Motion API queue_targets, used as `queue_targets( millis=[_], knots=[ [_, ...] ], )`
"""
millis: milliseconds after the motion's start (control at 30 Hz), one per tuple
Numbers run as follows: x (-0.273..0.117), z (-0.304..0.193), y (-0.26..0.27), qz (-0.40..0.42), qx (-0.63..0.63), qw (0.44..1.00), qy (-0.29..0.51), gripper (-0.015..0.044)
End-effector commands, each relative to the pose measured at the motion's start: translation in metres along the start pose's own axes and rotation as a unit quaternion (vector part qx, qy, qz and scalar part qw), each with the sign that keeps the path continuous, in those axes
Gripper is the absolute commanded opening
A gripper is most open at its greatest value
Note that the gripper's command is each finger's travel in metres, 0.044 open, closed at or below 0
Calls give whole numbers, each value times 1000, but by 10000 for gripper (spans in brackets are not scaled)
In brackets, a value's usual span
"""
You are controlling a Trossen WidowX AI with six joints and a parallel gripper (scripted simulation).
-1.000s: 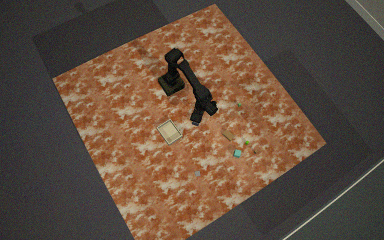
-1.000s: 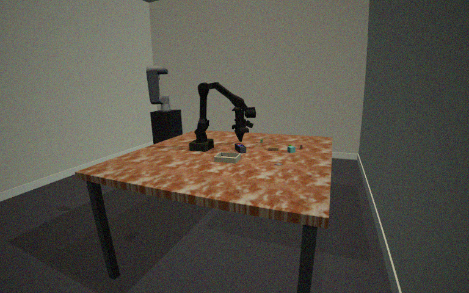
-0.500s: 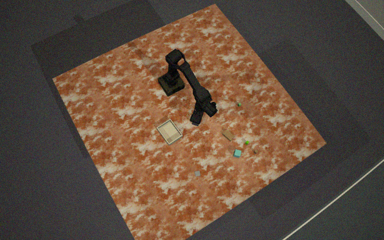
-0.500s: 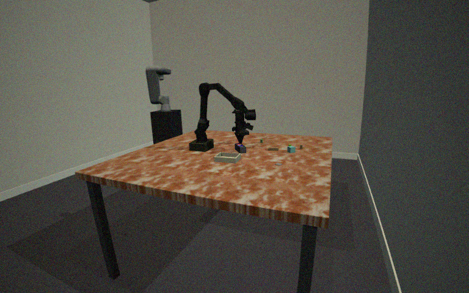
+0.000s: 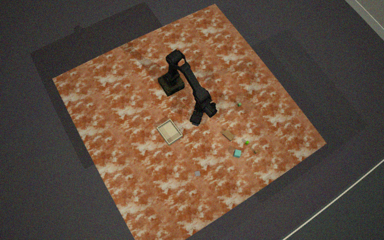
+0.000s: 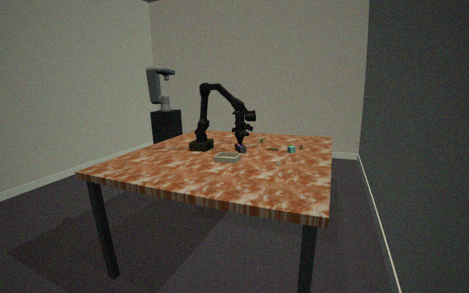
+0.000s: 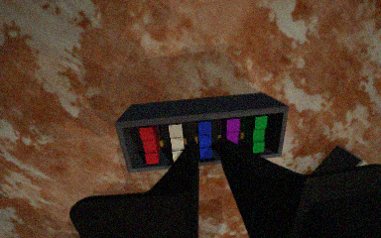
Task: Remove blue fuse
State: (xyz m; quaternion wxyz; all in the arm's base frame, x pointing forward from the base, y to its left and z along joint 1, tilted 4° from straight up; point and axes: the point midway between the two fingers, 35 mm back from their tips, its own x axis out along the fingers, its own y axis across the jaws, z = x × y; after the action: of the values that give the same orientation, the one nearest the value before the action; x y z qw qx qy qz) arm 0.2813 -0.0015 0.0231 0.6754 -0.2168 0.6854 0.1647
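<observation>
My gripper (image 7: 206, 145) hung pointing down over the fuse block (image 7: 202, 130), my two dark fingers standing narrowly apart with only a slim gap between them, and I pinched nothing. The blue fuse (image 7: 204, 140) sat upright in its slot in the middle of the block, directly ahead of the gap between my fingertips and flanked by them, one tip on each side of its near end; whether either tip touched it I could not tell. On one side of my fingers stood the white fuse (image 7: 176, 137) and beyond it the red fuse (image 7: 149, 145); on the other side stood the purple fuse (image 7: 232, 130) and beyond it the green fuse (image 7: 259, 134), all five seated in a row. From the exterior camera my gripper (image 6: 239, 140) stood just above the block (image 6: 240, 148) on the table (image 6: 221, 179), and the tray (image 6: 227, 157) lay near it, off to one side of my fingers.
</observation>
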Motion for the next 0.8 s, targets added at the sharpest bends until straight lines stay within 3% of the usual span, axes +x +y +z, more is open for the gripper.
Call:
queue_targets(
  millis=[0,600,767],
  knots=[
    [1,0,0,2,-2,1000,-1,74],
    [11,0,1,2,-2,1000,-1,74],
    [10,0,0,0,0,1000,0,41]
  ],
)
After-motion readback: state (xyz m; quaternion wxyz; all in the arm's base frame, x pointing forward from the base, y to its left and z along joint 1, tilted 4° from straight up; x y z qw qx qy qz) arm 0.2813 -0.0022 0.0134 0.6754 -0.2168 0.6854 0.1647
